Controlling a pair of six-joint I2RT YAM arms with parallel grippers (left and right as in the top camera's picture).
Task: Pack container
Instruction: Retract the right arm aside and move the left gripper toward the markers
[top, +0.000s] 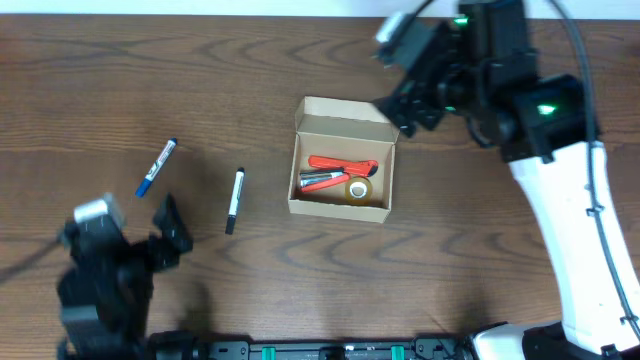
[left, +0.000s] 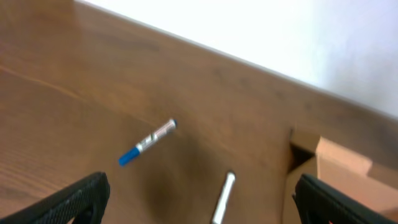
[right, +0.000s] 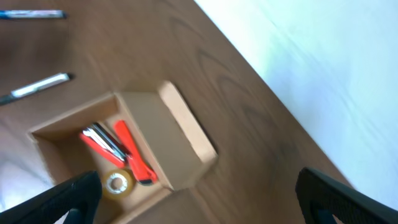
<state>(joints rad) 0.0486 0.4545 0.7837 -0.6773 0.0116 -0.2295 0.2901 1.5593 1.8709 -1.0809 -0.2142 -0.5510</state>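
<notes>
The tan cardboard container (top: 342, 205) stands open at the table's middle, its flap lid (top: 345, 112) tilted back; it also shows in the right wrist view (right: 180, 134) and partly in the left wrist view (left: 339, 163). Inside lie a red-handled tool (top: 340, 166) and a roll of tape (top: 358, 189). A blue-capped pen (top: 156, 168) and a black-capped pen (top: 234, 200) lie on the table left of the box. My left gripper (top: 168, 235) is open and empty near the front left. My right gripper (top: 405, 105) is open and empty above the box's far right corner.
The wooden table (top: 200, 80) has a far edge against a white wall (left: 280, 31). The right arm's white link (top: 575, 230) runs down the right side.
</notes>
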